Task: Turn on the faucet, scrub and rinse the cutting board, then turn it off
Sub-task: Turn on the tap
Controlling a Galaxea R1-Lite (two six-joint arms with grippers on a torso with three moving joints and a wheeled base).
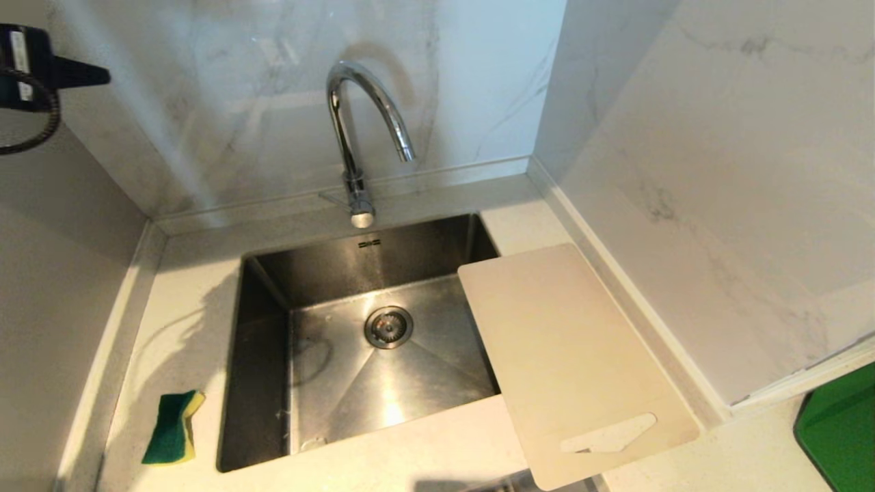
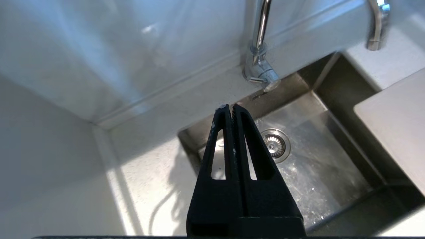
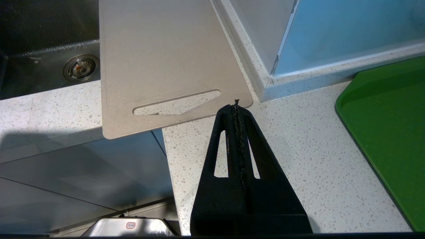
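Note:
The chrome gooseneck faucet [image 1: 362,116] stands behind the steel sink [image 1: 260,328]; I see no water coming from its spout. Its thin side lever [image 2: 269,87] sticks out at the base. The cream cutting board [image 1: 574,362] lies flat on the counter to the right, its far end overhanging the sink and its handle slot toward the front. My left gripper [image 2: 230,106] is shut and empty, raised at the far left [image 1: 106,74], pointing toward the faucet base and well short of it. My right gripper [image 3: 236,105] is shut and empty, raised over the counter by the board's [image 3: 166,56] handle end.
A green-and-yellow sponge [image 1: 172,427] lies on the counter left of the sink. A green tray [image 1: 841,430] sits at the far right. Marble walls close in behind and on the right. The sink's drain [image 1: 388,326] sits mid-basin.

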